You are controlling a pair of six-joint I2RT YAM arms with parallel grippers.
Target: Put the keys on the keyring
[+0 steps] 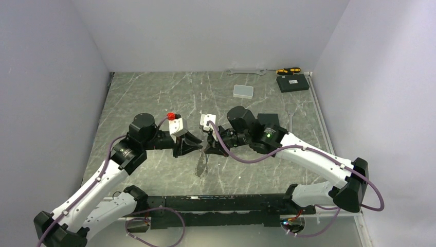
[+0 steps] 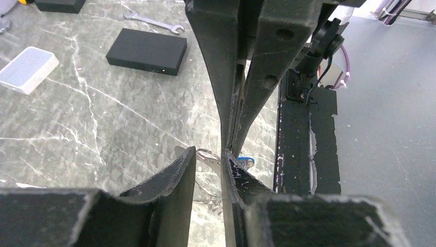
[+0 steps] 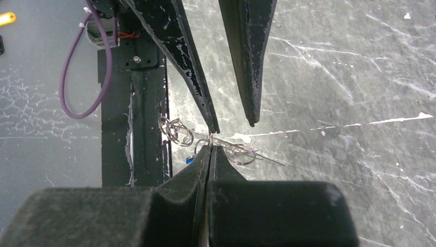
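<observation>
In the middle of the top view we see the two arms meet tip to tip above the marbled worktop (image 1: pixel 154 98). The right end effector (image 3: pixel 210 148) has its fingers pressed together, pinching the thin silvery wire of the keyring (image 3: pixel 240 153) at the lower centre of the right wrist view. The left end effector (image 3: pixel 232 123) stands spread just beside it. One of its tips is close to the wire, and we see nothing gripped between the two. The blue key (image 2: pixel 246 162) peeks out right next to the pinching tips. We cannot pick out the plain silvery key among the small loops. A clear box (image 1: pixel 243 91), a black box (image 1: pixel 292 83) and a wrench (image 1: pixel 247 72) lie towards the upper right of the top view, well apart from the arms.
</observation>
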